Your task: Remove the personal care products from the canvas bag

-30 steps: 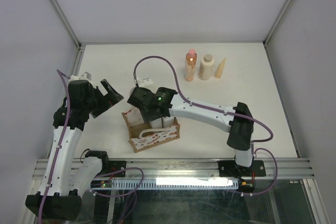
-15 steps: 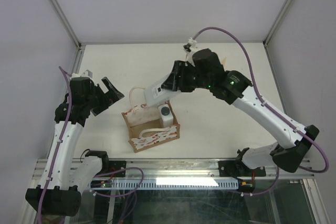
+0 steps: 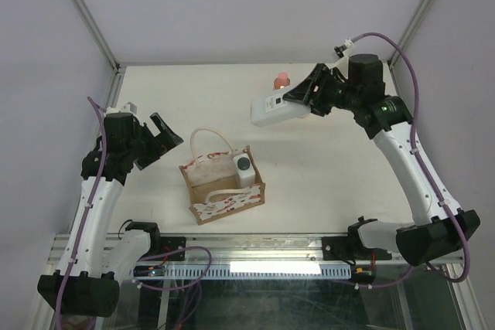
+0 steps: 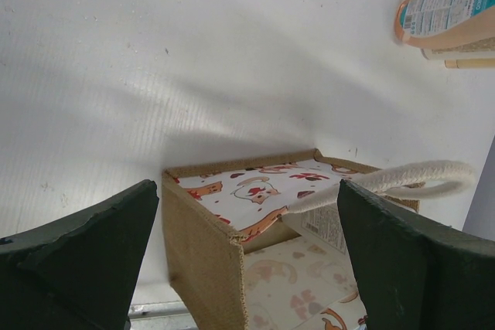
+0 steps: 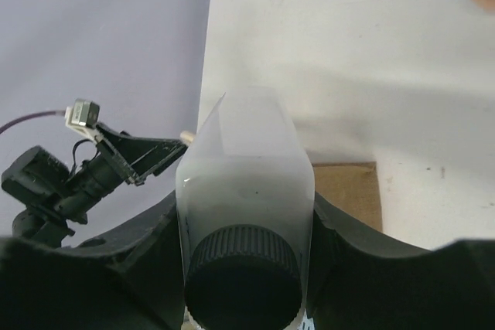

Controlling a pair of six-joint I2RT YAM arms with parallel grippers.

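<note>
R jaws are clamped on a white bottle (image 3: 271, 110), one each side of its body near the dark grey cap (image 5: 244, 268). In the R wrist view the cap end sits deep between the jaws and the body (image 5: 244, 183) sticks out past the tips. From the top view the bottle is held lying level, cap end toward the wrist and base pointing L. It's on the far side of the canvas bag (image 3: 223, 187) and off to its R, well apart from it.

The bag stands upright on the bench (image 3: 155, 90) w/ its mouth open and the far rope handle (image 3: 209, 138) looped up, the near one folded down. A 2nd white bottle (image 3: 244, 168) w/ grey cap stands upright inside, at the bag's far R corner.

An orange bottle w/ pink cap (image 3: 282, 80) stands farther back beyond the bag, its lower part hidden behind the held white bottle. The L wrist view also shows it (image 4: 442, 11).

L jaws are spread wide w/ nothing in them, just L of the bag near its far L corner and not touching it. In the L wrist view the bag's tan wall (image 4: 205, 249) and patterned panel show between the two tips.
</note>
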